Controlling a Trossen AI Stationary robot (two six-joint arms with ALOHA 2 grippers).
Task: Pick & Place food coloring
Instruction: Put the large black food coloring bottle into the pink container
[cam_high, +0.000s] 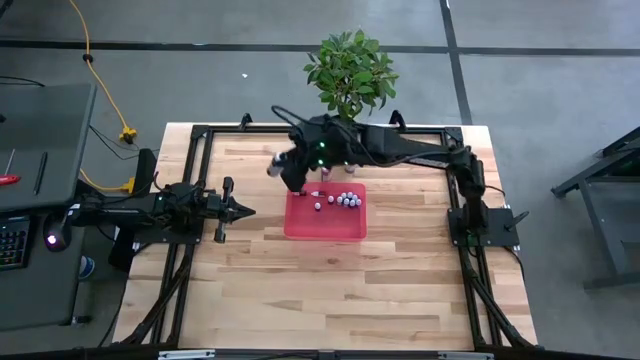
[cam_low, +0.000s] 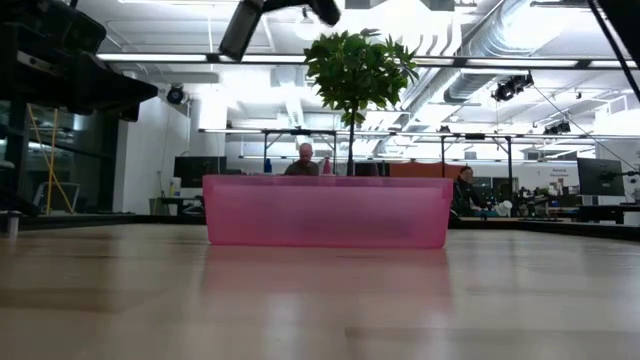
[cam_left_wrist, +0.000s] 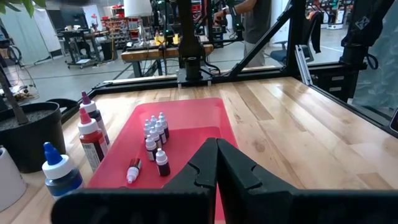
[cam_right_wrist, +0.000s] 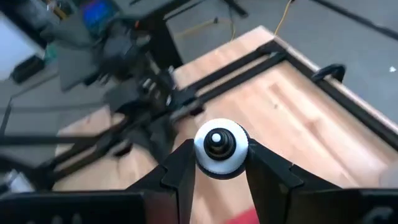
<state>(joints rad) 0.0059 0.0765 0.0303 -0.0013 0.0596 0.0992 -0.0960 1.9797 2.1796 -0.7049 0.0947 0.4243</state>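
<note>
The left gripper (cam_high: 243, 210) is held well above the bare wooden table (cam_high: 330, 290), left of the red tray (cam_high: 325, 225), with its dark fingers (cam_left_wrist: 205, 171) pressed together and nothing between them. Just beyond its tips in the left wrist view, the tray holds the small food coloring bottles: one bottle lying on its side (cam_left_wrist: 133, 170), one dark-bodied bottle standing beside it (cam_left_wrist: 161, 163), and a tight cluster of upright white-capped bottles (cam_left_wrist: 155, 129) a little farther in. Outside the tray, near its edge, stand larger bottles: a blue-capped bottle (cam_left_wrist: 59, 169), a red squeeze bottle (cam_left_wrist: 91, 137) and a dark-topped bottle (cam_left_wrist: 91, 112) behind it. The right gripper (cam_high: 293, 178) hangs above the tray's far left corner, its jaws closed narrowly on a white-capped bottle (cam_right_wrist: 221, 147) seen cap-on between the fingers, held clear of the table. Behind it, a potted plant (cam_high: 350, 72) stands at the table's far edge. In the low view the pink tray wall (cam_low: 327, 212) hides its contents, and two people sit far off in the room behind.
</note>
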